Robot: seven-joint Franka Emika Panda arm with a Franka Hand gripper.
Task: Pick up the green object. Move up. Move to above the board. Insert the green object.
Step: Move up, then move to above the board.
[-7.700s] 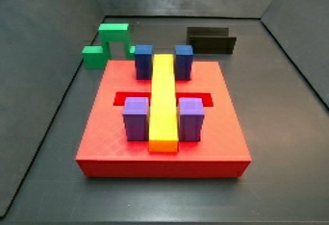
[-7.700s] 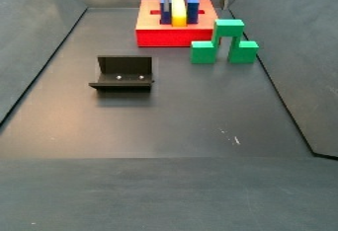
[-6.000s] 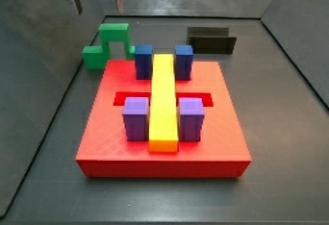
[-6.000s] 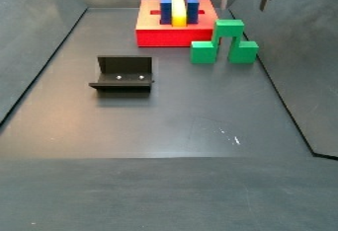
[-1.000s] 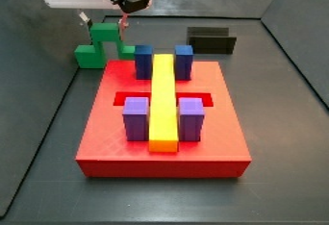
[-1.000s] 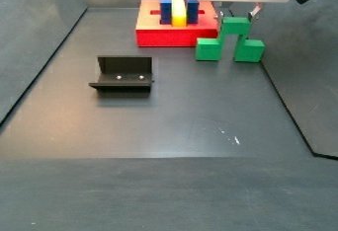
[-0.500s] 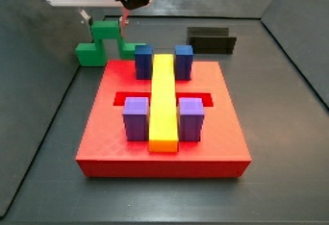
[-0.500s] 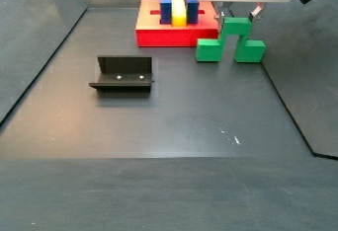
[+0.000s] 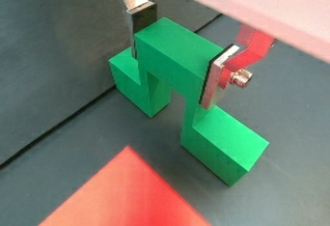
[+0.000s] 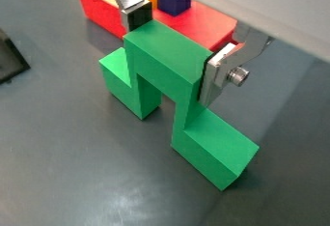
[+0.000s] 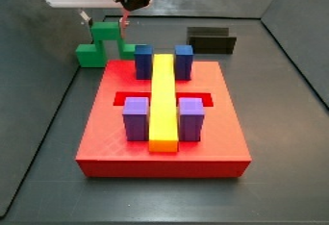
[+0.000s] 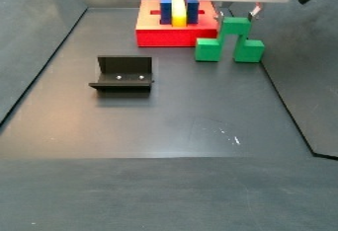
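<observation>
The green object (image 11: pixel 99 44) is a bright green arch standing on its two legs beside the far left corner of the board (image 11: pixel 103 144), a red slab. My gripper (image 11: pixel 107 21) is down over it, shut on the arch's top bar. Both wrist views show one silver finger (image 9: pixel 135 22) flat against one face of the bar and the other finger (image 10: pixel 221 75) against the opposite face. Whether the legs of the green object (image 10: pixel 161 70) touch the floor cannot be told. In a side view the gripper (image 12: pixel 239 16) holds the green object (image 12: pixel 230 40) just right of the board (image 12: pixel 152 37).
The board carries a long yellow bar (image 11: pixel 164 99), two blue blocks (image 11: pixel 144 62) at its far end and two purple blocks (image 11: pixel 135 119) nearer. The dark fixture (image 11: pixel 213 40) stands behind the board, also seen out on the floor (image 12: pixel 123 74). Grey walls enclose the floor.
Since the earliest frames the gripper has come down over the green object and shut on its bar, nudging it slightly. Over the last second the gripper moves slightly.
</observation>
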